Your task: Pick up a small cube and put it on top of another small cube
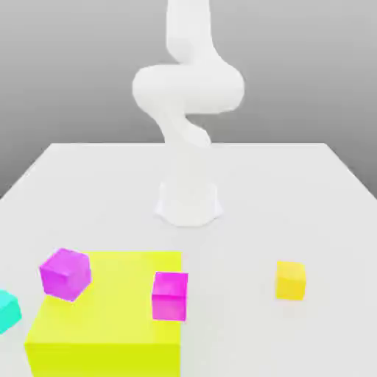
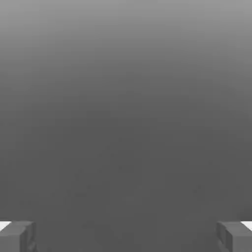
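On the white tabletop (image 1: pixel 294 184), going from the exterior view's left: small teal cube (image 1: pixel 7 310) at the very edge, partly cut off, just beside the large flat lime-yellow block (image 1: pixel 103 324). That block takes up the near-left part of the table. Small magenta cube (image 1: pixel 65 274) sits tilted at the block's far-left corner, overlapping its edge; cannot tell if it rests on the block or on the table beside it. Second small magenta cube (image 1: pixel 170 296) stands upright at the block's right edge; again unclear whether it is on the block or just touching its side. Two magenta cubes are apart from each other.

Centre, further back: white Franka arm (image 1: pixel 188 96) rising from its round base (image 1: pixel 188 202), curling up out of the top of the view.

Exterior view's right: small plain orange-yellow cube (image 1: pixel 291 280) alone on bare table, upright, well apart from the lime block and from both magenta cubes, nearer the front than the arm base.

Hand view: gripper (image 2: pixel 126 236) with grey fingertips (image 2: pixel 17 236) set wide apart at opposite edges, nothing between them, plain grey background in front. Jaws spread, holding nothing.
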### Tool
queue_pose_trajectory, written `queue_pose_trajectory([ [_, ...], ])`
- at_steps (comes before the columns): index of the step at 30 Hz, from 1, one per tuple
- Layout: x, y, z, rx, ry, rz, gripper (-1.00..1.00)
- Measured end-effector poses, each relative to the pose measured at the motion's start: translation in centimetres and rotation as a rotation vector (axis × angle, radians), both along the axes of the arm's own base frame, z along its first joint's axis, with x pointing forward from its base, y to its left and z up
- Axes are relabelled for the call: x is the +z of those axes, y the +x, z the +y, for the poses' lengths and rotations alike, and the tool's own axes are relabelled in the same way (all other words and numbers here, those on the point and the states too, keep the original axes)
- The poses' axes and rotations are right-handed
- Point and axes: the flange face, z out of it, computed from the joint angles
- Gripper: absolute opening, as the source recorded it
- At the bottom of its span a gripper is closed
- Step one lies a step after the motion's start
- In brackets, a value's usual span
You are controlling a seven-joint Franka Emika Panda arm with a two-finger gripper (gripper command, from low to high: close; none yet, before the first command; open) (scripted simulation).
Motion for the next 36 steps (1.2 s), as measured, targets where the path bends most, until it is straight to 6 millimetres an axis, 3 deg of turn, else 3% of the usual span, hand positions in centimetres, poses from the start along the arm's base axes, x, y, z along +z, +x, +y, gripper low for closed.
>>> queue_pose_trajectory([
  [4,-9.9,3.7,4.8,0.235,-0.1,0.136,0.0],
  [9,-22.4,4.1,10.9,0.536,-0.225,0.287,0.0],
  [13,-32.5,1.2,15.2,0.797,-0.332,0.406,0.0],
  [16,-39.6,-2.6,17.3,1.0,-0.415,0.493,0.0],
  [19,-45.3,-6.7,18.2,1.18,-0.488,0.565,0.0],
  [26,-52.2,-7.8,18.2,1.224,-0.504,0.585,0.0],
  [27,-52.8,-7.8,18.2,1.224,-0.504,0.585,-1.0],
  [33,-53.1,-7.9,18.2,1.224,-0.504,0.587,-1.0],
  [36,-51.4,-7.8,18.2,1.225,-0.505,0.586,-1.0],
])
